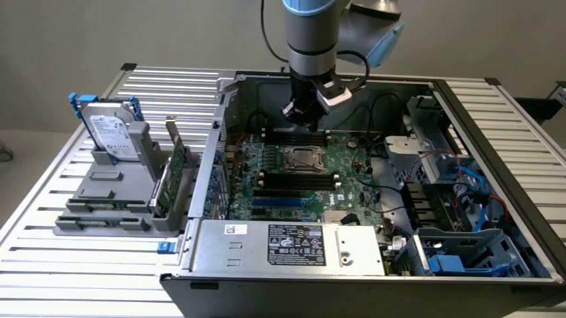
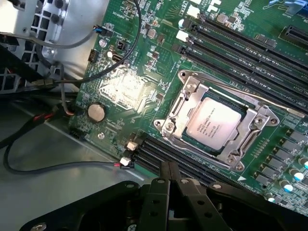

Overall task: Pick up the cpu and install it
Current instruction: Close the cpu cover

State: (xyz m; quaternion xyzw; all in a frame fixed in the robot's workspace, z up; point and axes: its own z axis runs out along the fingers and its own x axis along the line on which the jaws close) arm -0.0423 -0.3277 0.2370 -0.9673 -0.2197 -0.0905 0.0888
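one robot arm hangs over an open computer case (image 1: 495,132), its black gripper (image 1: 299,123) poised above the green motherboard (image 1: 292,182), clear of the board. the claw is clenched and empty: in the wrist view its two black fingers (image 2: 163,180) meet in a narrow point with nothing between them. the cpu (image 2: 215,125), a flat square chip with a matte silvery-white top and faint dark print, lies inside the socket (image 2: 219,122) on the motherboard, framed by a shiny, angular metal bracket with screws at its corners. from the exterior view the socket sits just below the gripper, between rows of long black memory slots (image 1: 296,177). a round silver coin battery (image 2: 96,112) rests on the board near thin black and red cables (image 2: 57,163) that trail across bare grey metal. the case walls stand tall around the board, and a labelled silver power supply (image 1: 292,245) closes off the near edge. on the exterior view's left, well apart, a labelled silver hard drive (image 1: 111,132) stands upright in a grey plastic holder (image 1: 106,199) on the ribbed metal table (image 1: 79,265)
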